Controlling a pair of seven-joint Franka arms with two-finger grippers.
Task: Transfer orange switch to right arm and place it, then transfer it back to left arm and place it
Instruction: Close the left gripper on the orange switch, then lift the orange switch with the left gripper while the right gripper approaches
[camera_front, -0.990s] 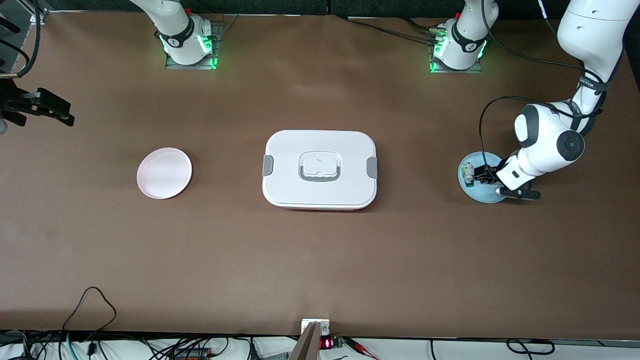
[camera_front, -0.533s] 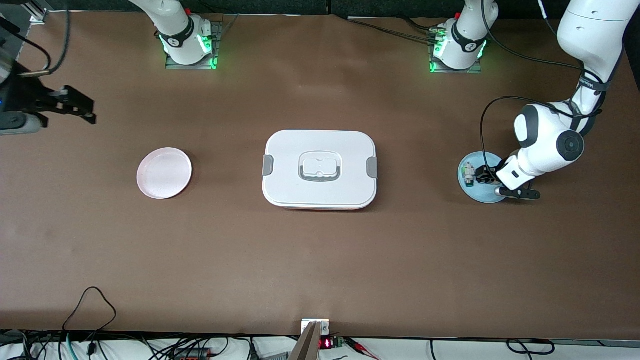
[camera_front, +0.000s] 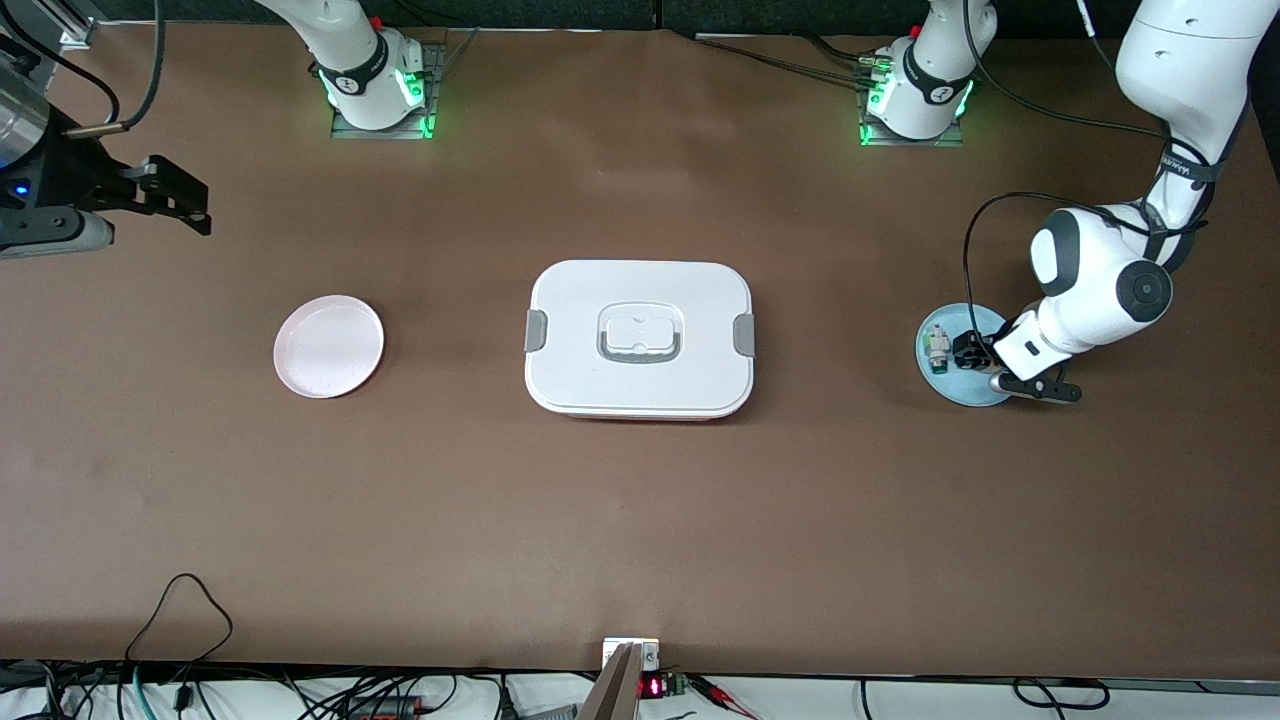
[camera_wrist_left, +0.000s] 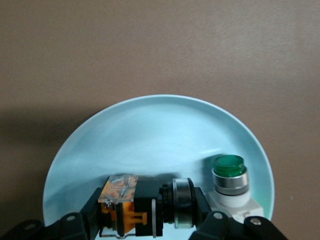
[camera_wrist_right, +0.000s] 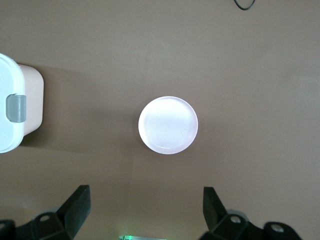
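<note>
Gripping the orange switch (camera_wrist_left: 131, 206) on the blue plate (camera_wrist_left: 150, 130), the left gripper (camera_wrist_left: 145, 220) stays low; the right gripper (camera_wrist_right: 145, 210) hangs open near the pink plate (camera_front: 329, 346), box (camera_front: 640, 338) between.

Two white robot arms, one black two-finger gripper each: left gripper (camera_front: 968, 352), right gripper (camera_front: 190, 205).

Two small round plates: one pale blue plate (camera_front: 978, 392) under the left gripper, one pale pink plate (camera_front: 329, 346).

One large white lidded box (camera_front: 640, 338) with two grey side clasps.

Two small switch parts on the blue plate: one black-and-orange switch (camera_wrist_left: 131, 204) between the left gripper's fingers, one white-and-green switch (camera_wrist_left: 229, 176) just beside it.
</note>
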